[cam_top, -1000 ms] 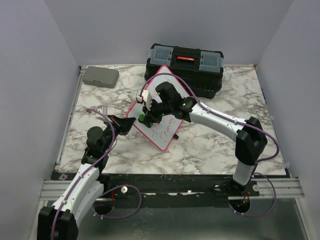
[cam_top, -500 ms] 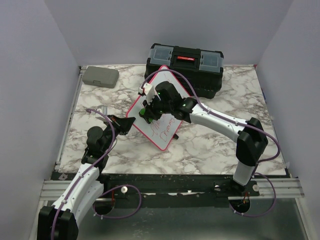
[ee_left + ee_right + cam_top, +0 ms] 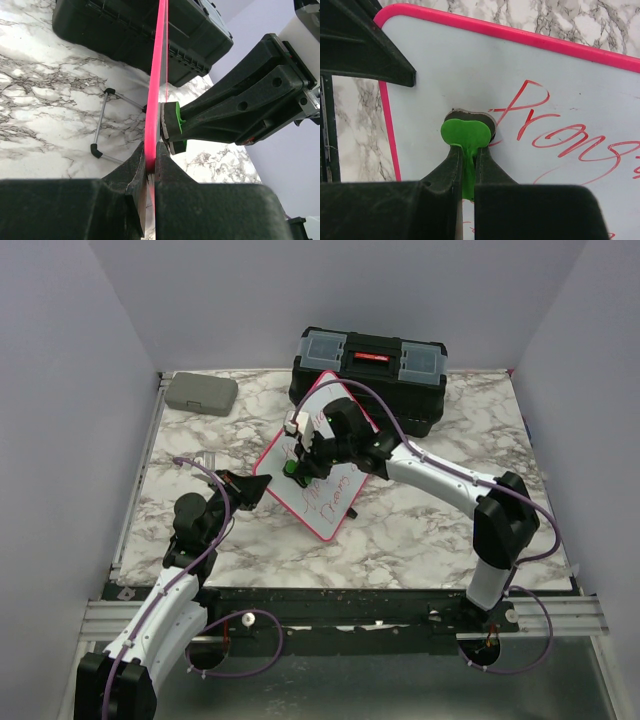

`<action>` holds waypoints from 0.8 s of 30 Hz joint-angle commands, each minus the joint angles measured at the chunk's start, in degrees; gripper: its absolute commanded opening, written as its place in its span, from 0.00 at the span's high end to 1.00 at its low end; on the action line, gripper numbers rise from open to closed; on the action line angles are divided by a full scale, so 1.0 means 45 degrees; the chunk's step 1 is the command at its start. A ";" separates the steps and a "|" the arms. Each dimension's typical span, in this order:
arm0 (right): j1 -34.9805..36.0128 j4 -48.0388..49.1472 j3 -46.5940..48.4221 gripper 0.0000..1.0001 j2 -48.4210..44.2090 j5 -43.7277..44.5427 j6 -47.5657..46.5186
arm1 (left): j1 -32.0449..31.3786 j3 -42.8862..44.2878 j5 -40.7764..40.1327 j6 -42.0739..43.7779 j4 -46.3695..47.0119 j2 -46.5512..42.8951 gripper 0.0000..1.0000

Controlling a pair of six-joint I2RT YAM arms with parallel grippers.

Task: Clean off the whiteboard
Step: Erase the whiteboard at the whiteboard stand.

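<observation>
Marble counter (image 3: 430, 530) boxed in by plain pale walls, grey case (image 3: 200, 393) back left, black toolbox (image 3: 370, 370) at the rear. Left arm reaches low, left hand (image 3: 150, 160) pinched on the pink frame of the whiteboard (image 3: 335, 502), which is tilted mid-counter. Right arm arches over, right hand (image 3: 466, 152) clamping a green eraser (image 3: 465, 132) against the board's face beside the red writing.

lab: plain screens (image 3: 60, 390) enclose tabletop (image 3: 420, 530)

The whiteboard (image 3: 322, 508) is white with a pink-red frame and red handwriting. The eraser (image 3: 466, 132) is bright green, the toolbox (image 3: 370, 380) black with a red latch, the case (image 3: 200, 393) grey, and the worktop (image 3: 430, 525) marbled white and grey.
</observation>
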 commanded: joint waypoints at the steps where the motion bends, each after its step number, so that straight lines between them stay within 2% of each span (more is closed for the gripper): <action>1: -0.0080 -0.0837 -0.0396 0.99 0.0524 0.0294 -0.0144 | -0.0348 0.0287 0.1508 0.0598 0.0395 -0.0099 1.00; 6: -0.0083 0.0911 0.0104 0.99 0.0524 0.3215 0.1834 | -0.0343 0.0249 0.1498 0.0557 0.0378 -0.0118 1.00; 16: -0.0080 0.1088 0.1859 0.99 0.0985 0.4683 0.3237 | -0.0343 0.0297 0.1537 0.0514 0.0400 -0.0077 1.00; 19: -0.0085 0.0761 0.1723 0.99 0.1143 0.4058 0.2910 | -0.0348 0.0306 0.1527 0.0518 0.0359 -0.0137 1.00; 24: -0.0065 -0.0769 0.1057 0.99 0.0979 0.0999 0.0644 | -0.0345 0.0297 0.1527 0.0538 0.0368 -0.0099 1.00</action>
